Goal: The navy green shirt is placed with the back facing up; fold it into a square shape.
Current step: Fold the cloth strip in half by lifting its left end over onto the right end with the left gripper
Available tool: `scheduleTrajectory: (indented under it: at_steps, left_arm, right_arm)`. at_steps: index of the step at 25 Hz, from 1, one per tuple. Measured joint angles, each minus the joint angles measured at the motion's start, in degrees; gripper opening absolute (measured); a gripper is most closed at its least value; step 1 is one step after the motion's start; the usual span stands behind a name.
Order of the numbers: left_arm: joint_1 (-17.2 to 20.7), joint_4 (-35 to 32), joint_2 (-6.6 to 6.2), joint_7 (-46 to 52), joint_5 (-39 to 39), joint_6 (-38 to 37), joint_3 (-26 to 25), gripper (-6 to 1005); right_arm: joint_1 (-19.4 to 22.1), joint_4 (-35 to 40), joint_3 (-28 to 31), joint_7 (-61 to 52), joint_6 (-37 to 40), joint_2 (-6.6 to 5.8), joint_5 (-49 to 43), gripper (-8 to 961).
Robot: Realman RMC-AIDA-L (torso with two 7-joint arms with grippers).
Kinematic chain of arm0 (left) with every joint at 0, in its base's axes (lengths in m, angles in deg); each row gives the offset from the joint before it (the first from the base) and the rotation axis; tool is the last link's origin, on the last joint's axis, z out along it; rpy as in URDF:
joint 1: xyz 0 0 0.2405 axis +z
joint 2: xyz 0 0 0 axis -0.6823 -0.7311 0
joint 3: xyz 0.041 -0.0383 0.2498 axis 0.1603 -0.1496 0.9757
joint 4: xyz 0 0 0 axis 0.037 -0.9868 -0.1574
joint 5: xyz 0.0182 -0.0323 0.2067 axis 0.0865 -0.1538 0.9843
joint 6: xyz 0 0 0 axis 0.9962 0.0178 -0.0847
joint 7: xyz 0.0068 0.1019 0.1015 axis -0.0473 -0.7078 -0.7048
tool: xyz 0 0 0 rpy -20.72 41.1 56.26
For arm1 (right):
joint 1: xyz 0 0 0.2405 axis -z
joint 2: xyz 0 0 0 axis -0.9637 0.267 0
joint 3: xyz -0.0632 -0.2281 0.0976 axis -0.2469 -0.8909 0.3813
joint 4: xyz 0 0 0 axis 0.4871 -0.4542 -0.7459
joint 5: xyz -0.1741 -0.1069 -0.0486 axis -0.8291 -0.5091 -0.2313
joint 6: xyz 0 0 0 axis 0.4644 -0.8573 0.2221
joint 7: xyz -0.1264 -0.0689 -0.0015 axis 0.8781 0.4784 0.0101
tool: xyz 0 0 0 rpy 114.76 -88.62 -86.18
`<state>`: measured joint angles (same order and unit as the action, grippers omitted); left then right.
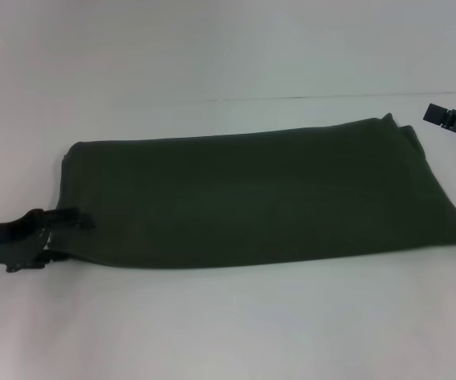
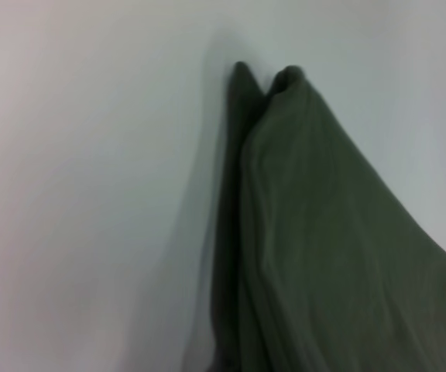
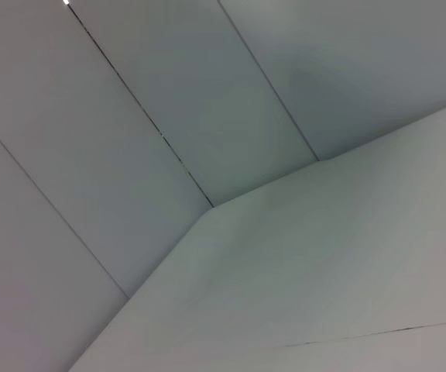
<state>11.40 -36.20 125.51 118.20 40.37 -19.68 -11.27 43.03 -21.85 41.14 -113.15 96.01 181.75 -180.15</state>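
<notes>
The navy green shirt (image 1: 252, 198) lies on the white table as a long folded band running left to right, plain side up. My left gripper (image 1: 62, 236) is at its near left corner, open. One finger (image 1: 74, 218) rests over the cloth and the other sits just off the near edge. In the left wrist view the shirt (image 2: 324, 248) fills the lower right, with two cloth tips at its far end. My right gripper (image 1: 450, 120) hovers off the shirt's far right corner, apart from it. The right wrist view shows no shirt.
The white table (image 1: 228, 324) extends in front of the shirt and behind it up to a pale wall (image 1: 212, 47). In the right wrist view, only wall panels (image 3: 169, 101) and the table surface (image 3: 347, 256) show.
</notes>
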Motion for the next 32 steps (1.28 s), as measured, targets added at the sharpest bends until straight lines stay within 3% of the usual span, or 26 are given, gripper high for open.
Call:
scheduleTrajectory:
  at_steps: [10, 22, 28, 32]
  left_arm:
    - [-1.31, -0.16, 0.27, -0.93, -0.09, -0.67, 0.05, 874]
    - [-0.34, -0.09, 0.38, -1.67, 0.41, -0.17, 0.11, 864]
    - [0.31, -0.14, 0.37, -3.87, 0.40, -0.09, -0.35, 670]
    - [0.32, -0.16, 0.38, -4.08, 0.40, 0.02, -0.28, 597]
  right_arm:
    - [0.11, 0.00, 0.00, 0.00, 0.00, 0.00, 0.00, 924]
    - [-0.04, 0.00, 0.00, 0.00, -0.32, 0.00, 0.10, 924]
    - [-0.20, 0.00, 0.00, 0.00, -0.37, 0.00, 0.10, 924]
    - [-0.24, 0.00, -0.01, 0.00, -0.48, 0.00, 0.10, 925]
